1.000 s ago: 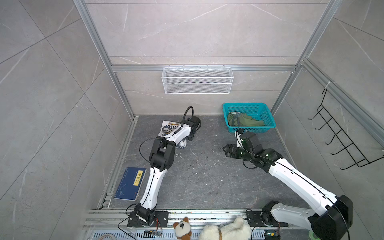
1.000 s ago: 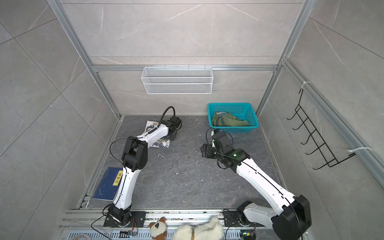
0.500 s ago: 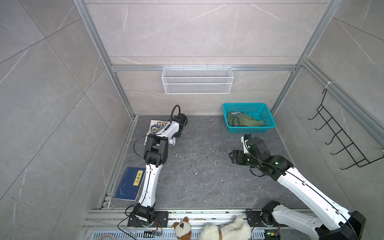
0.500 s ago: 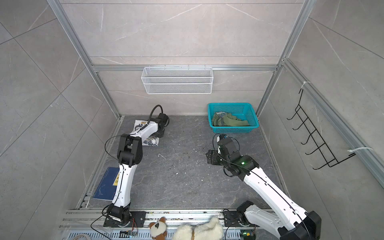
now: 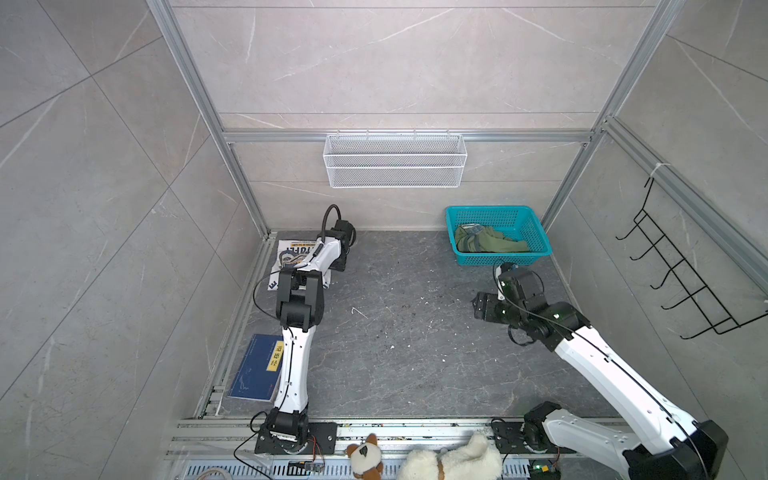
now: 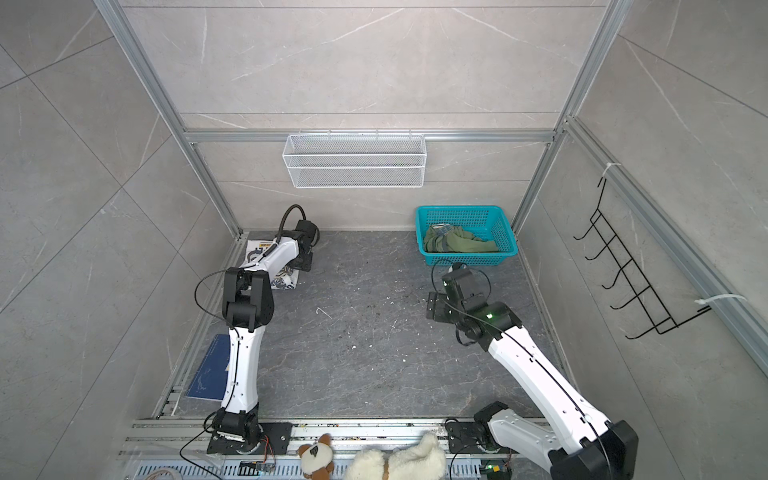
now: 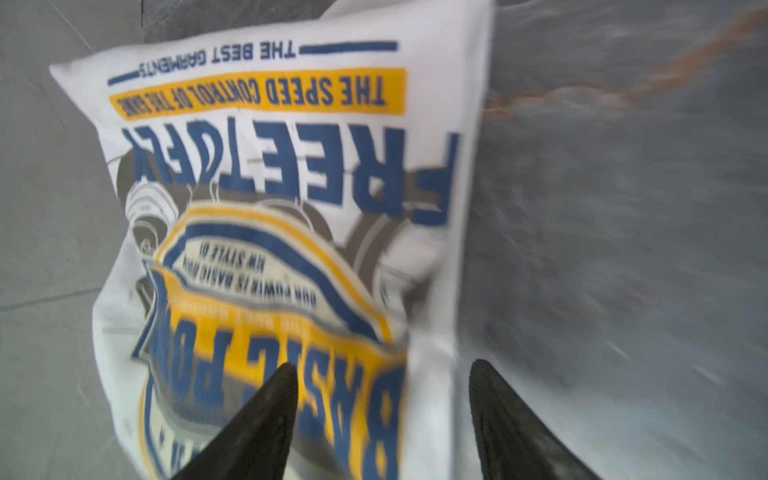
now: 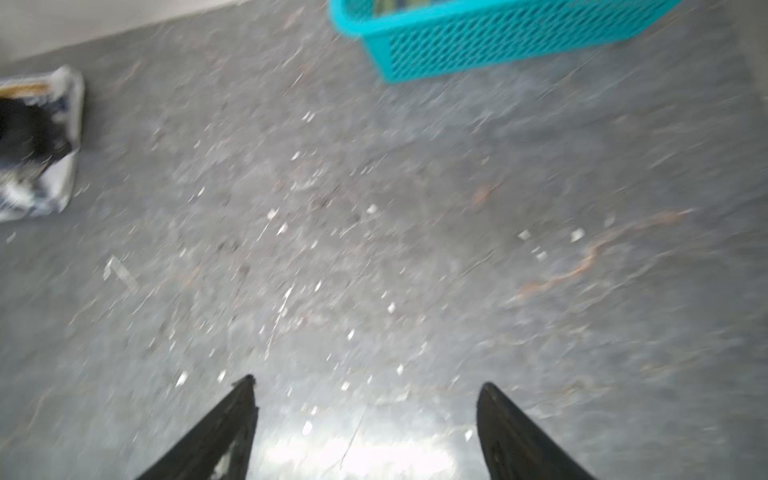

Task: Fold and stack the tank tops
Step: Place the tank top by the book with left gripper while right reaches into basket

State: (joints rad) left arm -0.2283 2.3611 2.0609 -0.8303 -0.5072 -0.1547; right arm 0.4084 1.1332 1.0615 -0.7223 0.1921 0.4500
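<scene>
The white tank top (image 5: 291, 254) (image 6: 254, 248) lies folded flat in the back left corner of the floor, its navy and yellow print (image 7: 291, 166) facing up. Just above the cloth's right edge, my left gripper (image 5: 336, 266) (image 7: 382, 374) is open, one finger over the print and one over bare floor. The olive green tank top (image 5: 490, 243) (image 6: 457, 243) lies crumpled in the teal basket (image 5: 498, 259) (image 8: 498, 41) at the back right. My right gripper (image 5: 478, 305) (image 8: 365, 386) hangs open and empty over bare floor in front of the basket.
A blue book (image 5: 257, 370) lies by the left wall near the front. Plush toys (image 5: 449, 461) sit on the front rail. A white wire basket (image 5: 395, 160) hangs on the back wall and a black hook rack (image 5: 681, 282) on the right wall.
The white tank top has been carried left into the back corner. My left gripper's jaws have spread wider over it. My right gripper has drawn back to the right, away from the middle.
</scene>
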